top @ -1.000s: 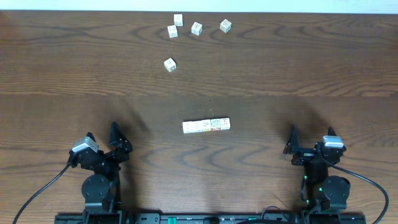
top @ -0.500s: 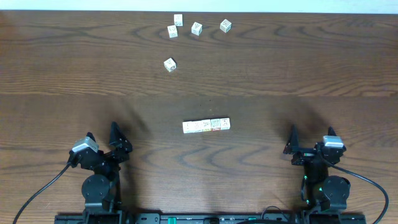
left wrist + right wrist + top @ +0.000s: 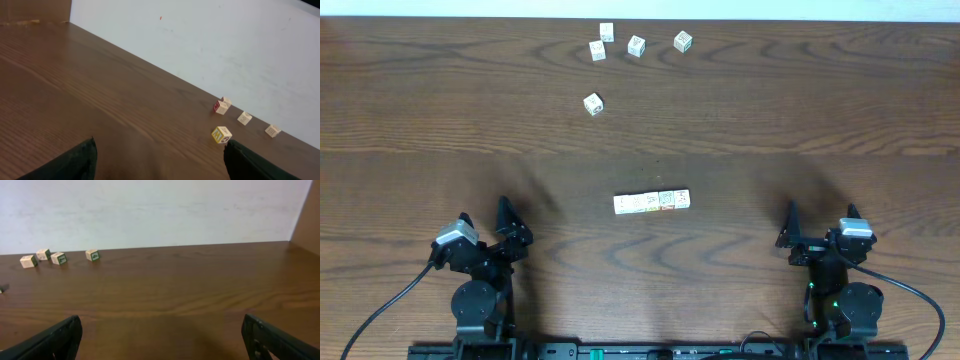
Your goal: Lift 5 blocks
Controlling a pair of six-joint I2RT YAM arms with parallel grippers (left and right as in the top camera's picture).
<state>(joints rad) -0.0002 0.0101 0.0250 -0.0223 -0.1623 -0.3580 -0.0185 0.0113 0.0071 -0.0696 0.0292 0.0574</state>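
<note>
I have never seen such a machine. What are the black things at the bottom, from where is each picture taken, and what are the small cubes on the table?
This is a robot with two arms at a wooden table. The overhead picture looks straight down: the left gripper and the right gripper sit at the near edge, both open, holding nothing. In the middle lies a short row of blocks, side by side; five loose blocks lie near the far edge. The other two pictures come from a camera on each wrist: the dark shapes in their bottom corners are that gripper's own fingers, and the loose blocks show far away.
</note>
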